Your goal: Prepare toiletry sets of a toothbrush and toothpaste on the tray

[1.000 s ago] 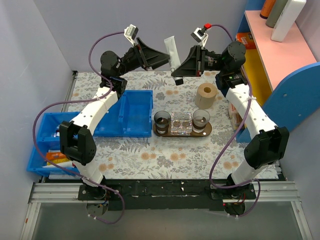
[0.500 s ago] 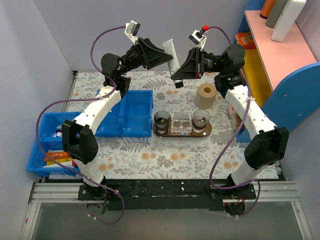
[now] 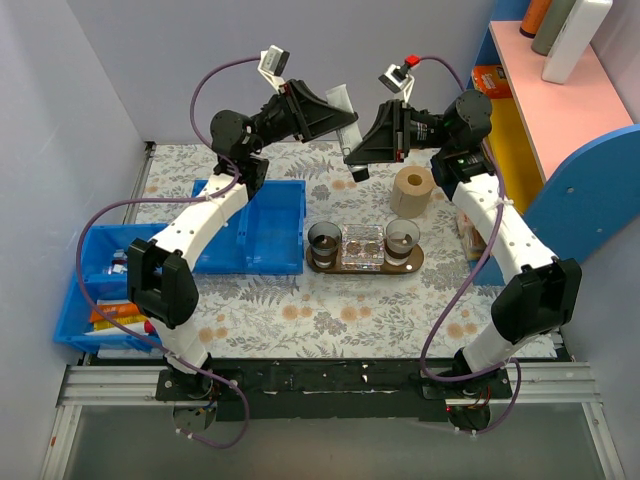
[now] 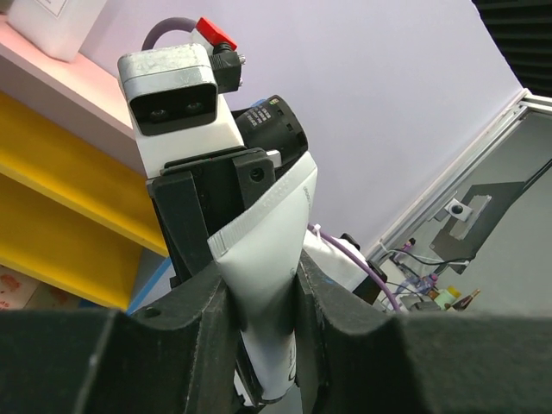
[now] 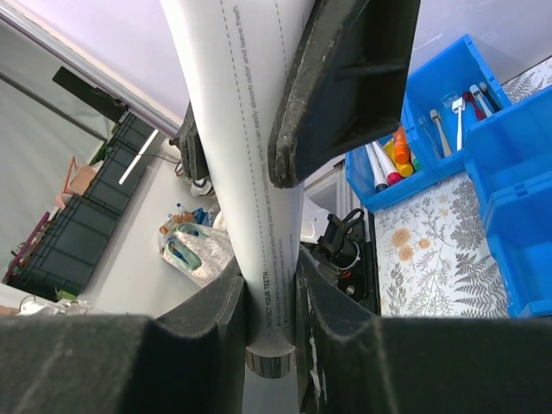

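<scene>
While held high at the rear, the white toothpaste tube (image 4: 267, 237) stood roughly upright, L gripper (image 4: 263, 293) clamped near its crimp, R gripper (image 5: 269, 302) near its cap, w/ the tray (image 3: 416, 262) below, on the near side.

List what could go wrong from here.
1. The left gripper and right gripper both clamp one tube in mid-air. If the arms pull unevenly, it may bend or twist.
2. If one lets go while the other's grip is weak, the tube could drop onto the table, missing the tray.
3. The cups on the tray look narrow, so lowering the tube in might tip one.
</scene>
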`<state>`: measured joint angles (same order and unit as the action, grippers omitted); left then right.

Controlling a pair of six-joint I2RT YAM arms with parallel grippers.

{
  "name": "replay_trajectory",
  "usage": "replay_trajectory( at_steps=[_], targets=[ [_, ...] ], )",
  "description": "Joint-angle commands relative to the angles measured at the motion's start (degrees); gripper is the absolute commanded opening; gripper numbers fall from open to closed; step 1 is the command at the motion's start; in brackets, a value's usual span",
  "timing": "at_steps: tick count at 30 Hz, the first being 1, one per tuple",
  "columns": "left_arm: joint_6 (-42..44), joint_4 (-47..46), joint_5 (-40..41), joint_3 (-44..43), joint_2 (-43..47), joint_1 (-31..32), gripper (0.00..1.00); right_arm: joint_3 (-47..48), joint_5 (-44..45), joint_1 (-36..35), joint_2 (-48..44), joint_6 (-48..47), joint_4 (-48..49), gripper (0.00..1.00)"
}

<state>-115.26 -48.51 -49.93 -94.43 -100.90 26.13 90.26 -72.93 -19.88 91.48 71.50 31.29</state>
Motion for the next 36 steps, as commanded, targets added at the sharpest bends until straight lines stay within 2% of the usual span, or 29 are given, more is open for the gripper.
replay_trajectory(
  at_steps=[1, 2, 6, 8, 9, 15, 17, 21, 27, 29, 33, 36],
  targets=[
    [-10.7, 0.3, 1.2, 1.3, 2.3, 0.5, 0.14, 0.8, 1.6, 0.1, -2.5, -4.3, -2.9, 0.17],
    [-10.6, 0.4, 1.2, 1.4, 2.4, 0.5, 0.13, 0.8, 1.7, 0.0, -2.7, -4.9, -3.9, 0.18],
    [-9.0, 2.4, 1.5, 1.4, 2.9, 0.6, 0.11, 0.9, 2.8, 0.0, -3.2, -10.0, -9.4, 0.38],
    [-7.2, 5.0, 2.4, 1.4, 3.4, 0.5, 0.04, 1.2, 3.8, 0.1, -3.6, -14.0, -14.2, 0.45],
    [-6.6, 6.0, 2.8, 1.5, 3.7, 0.5, 0.00, 1.4, 4.4, 0.2, -3.7, -15.3, -16.2, 0.52],
    [-1.3, 13.3, 4.8, 1.5, 5.0, 0.4, 0.00, 1.5, 7.4, 1.1, -4.9, -23.2, -24.9, 0.58],
    [-0.1, 16.2, 5.6, 1.4, 5.5, 0.2, 0.00, 1.2, 9.1, 1.7, -5.7, -25.8, -28.1, 0.63],
    [3.5, 21.0, 6.0, 1.1, 6.2, -1.1, 0.00, 1.8, 12.3, 5.3, -7.5, -35.9, -40.9, 0.76],
    [16.5, 37.2, 2.2, -0.4, 6.9, -1.4, 0.00, 5.4, 17.3, 12.5, -9.8, -43.7, -51.0, 0.77],
    [21.8, 41.3, 0.6, 0.2, 7.4, -1.3, 0.00, 9.2, 19.9, 12.8, -8.5, -48.5, -57.4, 0.77],
    [31.3, 54.8, 0.0, 0.3, 8.7, 0.3, 0.00, 17.3, 21.0, 12.3, -4.8, -52.2, -65.7, 0.72],
    [37.0, 61.6, 0.1, -1.7, 7.8, 2.9, 0.00, 22.6, 22.7, 9.7, -1.9, -57.2, -72.5, 0.72]
  ],
)
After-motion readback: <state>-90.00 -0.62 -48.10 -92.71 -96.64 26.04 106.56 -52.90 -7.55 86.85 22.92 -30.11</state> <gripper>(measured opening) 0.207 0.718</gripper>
